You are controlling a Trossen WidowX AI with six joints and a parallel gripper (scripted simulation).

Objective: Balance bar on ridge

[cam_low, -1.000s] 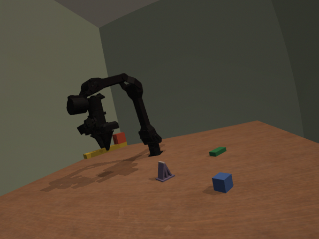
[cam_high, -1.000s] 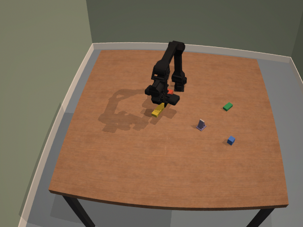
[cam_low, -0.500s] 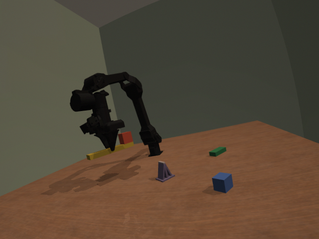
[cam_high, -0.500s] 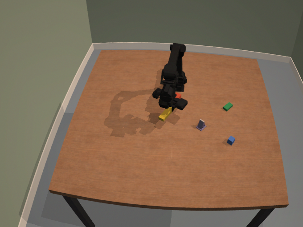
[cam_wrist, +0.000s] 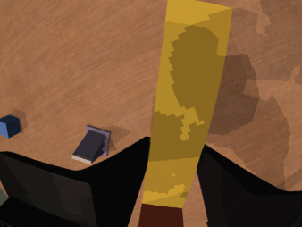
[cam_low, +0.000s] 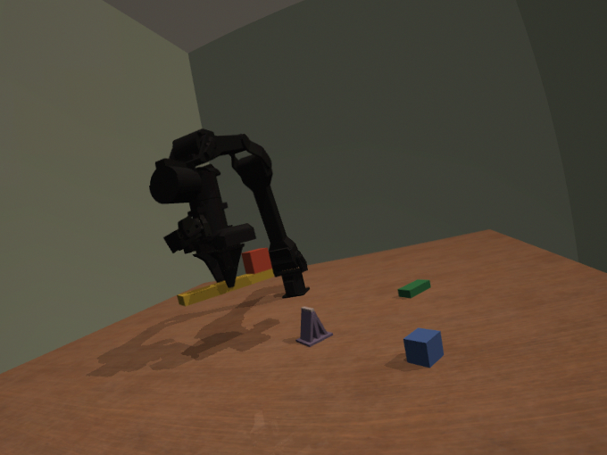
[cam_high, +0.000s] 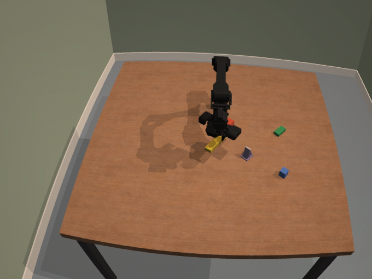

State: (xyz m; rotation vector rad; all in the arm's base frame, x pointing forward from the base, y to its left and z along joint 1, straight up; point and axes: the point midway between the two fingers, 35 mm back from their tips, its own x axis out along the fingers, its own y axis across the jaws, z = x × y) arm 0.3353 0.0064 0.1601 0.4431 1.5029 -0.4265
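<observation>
My gripper (cam_low: 226,285) (cam_wrist: 173,146) is shut on the yellow bar (cam_high: 210,146) (cam_low: 198,294) (cam_wrist: 192,58) and holds it above the table. A red block (cam_high: 230,122) (cam_low: 257,260) (cam_wrist: 162,216) sits on top of the bar at one end; the bar's other end is bare. The purple ridge (cam_high: 246,152) (cam_low: 307,326) (cam_wrist: 92,144) stands upright on the table with a pale narrow top. It is to the right of the bar in the top view and left of the fingers in the wrist view. Nothing rests on it. The arm hides part of the bar and block in the top view.
A blue cube (cam_high: 283,172) (cam_low: 423,347) (cam_wrist: 10,126) lies on the table beyond the ridge. A flat green block (cam_high: 279,131) (cam_low: 414,288) lies on the right side in the top view. The wooden table (cam_high: 180,216) (cam_low: 245,406) carries the arm's shadow under the bar.
</observation>
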